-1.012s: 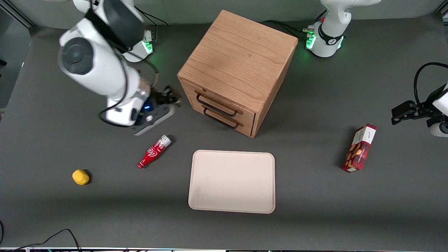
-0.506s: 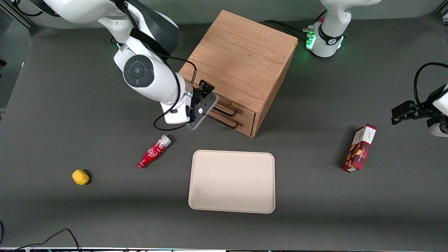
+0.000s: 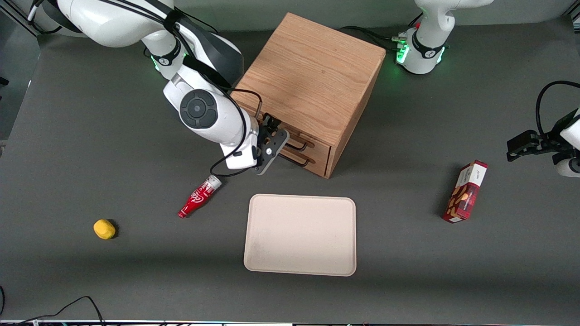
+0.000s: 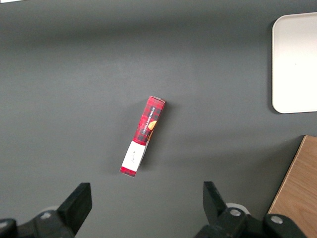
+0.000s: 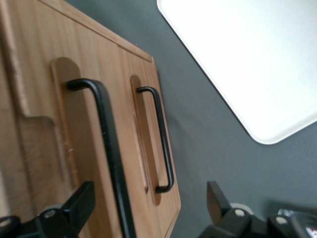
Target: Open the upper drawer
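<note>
The oak cabinet (image 3: pixel 312 68) stands mid-table with both drawers shut. The upper drawer (image 3: pixel 320 145) has a long black wire handle (image 3: pixel 302 146), partly hidden by my arm in the front view. My right gripper (image 3: pixel 276 129) is open, right in front of the drawer fronts. In the right wrist view the upper drawer's handle (image 5: pixel 108 148) runs between the open fingers of the gripper (image 5: pixel 148 198), closer to one finger (image 5: pixel 81 201) than to the other. The lower drawer's handle (image 5: pixel 161 139) sits beside it, nearer the table.
A cream tray (image 3: pixel 300 234) lies nearer the front camera than the cabinet and shows in the right wrist view (image 5: pixel 247 54). A red bottle (image 3: pixel 199 197) and a yellow lump (image 3: pixel 104 228) lie toward the working arm's end. A red box (image 3: pixel 466 191) lies toward the parked arm's end.
My right arm swung in from the working arm's end of the table to the drawer fronts. In the last half second it shifted a little further along them. The drawers have not moved.
</note>
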`<state>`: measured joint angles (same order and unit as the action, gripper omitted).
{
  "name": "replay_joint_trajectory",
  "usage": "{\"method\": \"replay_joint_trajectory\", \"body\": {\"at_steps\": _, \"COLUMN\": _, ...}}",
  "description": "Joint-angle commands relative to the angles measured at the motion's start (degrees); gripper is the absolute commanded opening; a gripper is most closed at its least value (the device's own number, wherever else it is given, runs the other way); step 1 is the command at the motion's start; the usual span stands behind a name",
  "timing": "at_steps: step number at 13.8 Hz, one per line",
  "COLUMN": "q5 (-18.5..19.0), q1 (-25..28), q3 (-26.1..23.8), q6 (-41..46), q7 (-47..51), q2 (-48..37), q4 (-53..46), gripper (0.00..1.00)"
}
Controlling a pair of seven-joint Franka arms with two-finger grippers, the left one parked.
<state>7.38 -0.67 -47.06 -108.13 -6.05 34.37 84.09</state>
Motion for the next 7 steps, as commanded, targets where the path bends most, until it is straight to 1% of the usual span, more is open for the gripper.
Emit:
{"method": "replay_joint_trajectory", "body": {"at_steps": 1, "q5": 1.59, "q1": 0.4, "q3": -0.31, "q6": -2.52, "q7": -1.51, "q2": 1.66, "q4": 0.73, "gripper": 1.0}}
{"method": "replay_joint_trajectory", "body": {"at_steps": 2, "q5": 1.67, "q1": 0.32, "q3": -0.14, "q6": -3.05, "q7": -1.51, "q2": 2.1, "q4": 0.9, "gripper": 1.0}}
{"method": "replay_joint_trajectory", "body": {"at_steps": 5, "q5": 3.6, "q1": 0.14, "q3": 0.74, "q6": -3.32, "q7": -3.7, "q2": 2.46, "q4": 0.64, "gripper": 1.0}}
{"method": "replay_joint_trajectory", "body": {"at_steps": 7, "q5": 3.7, "q1": -0.03, "q3": 2.23, "q6": -3.4, "q7": -5.81, "q2": 2.46, "q4": 0.03, "gripper": 1.0}}
